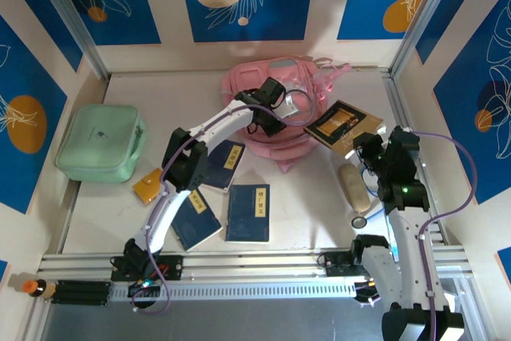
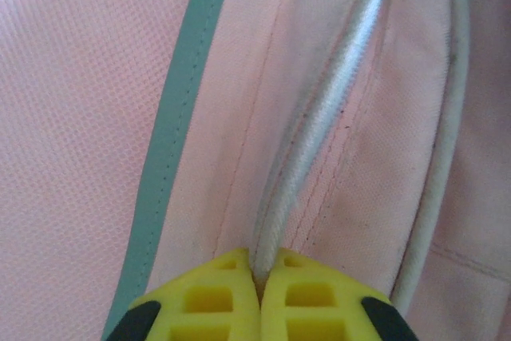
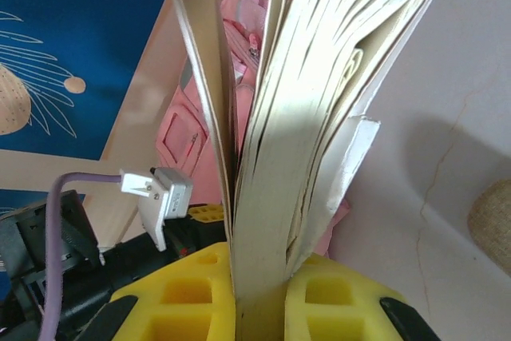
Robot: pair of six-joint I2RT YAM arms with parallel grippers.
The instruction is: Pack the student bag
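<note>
The pink student bag lies at the back middle of the table. My left gripper reaches over it. In the left wrist view its yellow fingers are shut on a pale grey corded edge of the bag's pink fabric. My right gripper is shut on a dark brown book, held just right of the bag. From the right wrist the book's fanned pages rise between the yellow fingers, with the bag behind them.
A mint-green case sits at the left. Three blue books lie on the table in front of the bag, with an orange item beside them. A beige oblong thing lies by the right arm.
</note>
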